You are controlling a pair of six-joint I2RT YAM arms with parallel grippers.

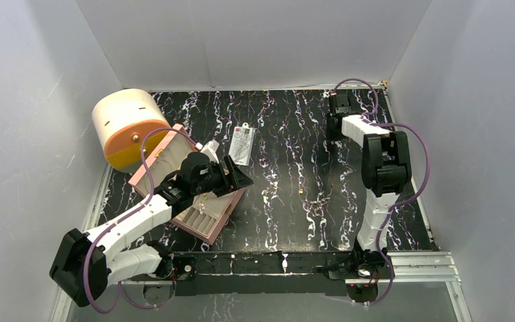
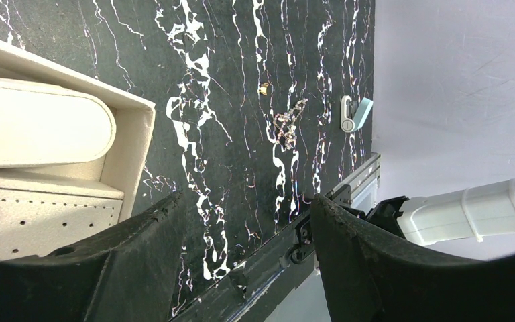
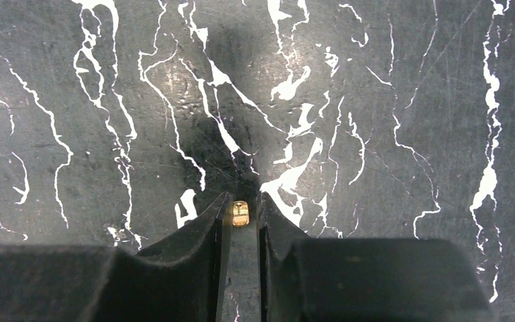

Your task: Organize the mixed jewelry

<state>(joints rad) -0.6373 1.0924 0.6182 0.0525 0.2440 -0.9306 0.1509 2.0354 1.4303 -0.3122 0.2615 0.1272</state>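
Note:
A tiny gold stud (image 3: 241,213) lies on the black marbled table between the tips of my right gripper (image 3: 244,198). Its jaws stand narrowly apart around the stud, with a sliver of gap still showing on the right side. In the top view that gripper (image 1: 335,137) points down at the far right of the table. My left gripper (image 2: 248,198) is open and empty, hovering at the edge of the open pink box (image 1: 220,227). Another gold stud (image 2: 264,88) and a thin chain piece (image 2: 285,124) lie loose mid-table, the same stud (image 1: 300,191) and chain (image 1: 320,200) showing from above.
A clear flat packet with a white card (image 1: 243,144) lies behind the box. A big cream and orange round container (image 1: 129,127) stands at the back left. A small light-blue block (image 2: 362,111) rests near the table's metal front rail (image 2: 359,178). White walls enclose the table.

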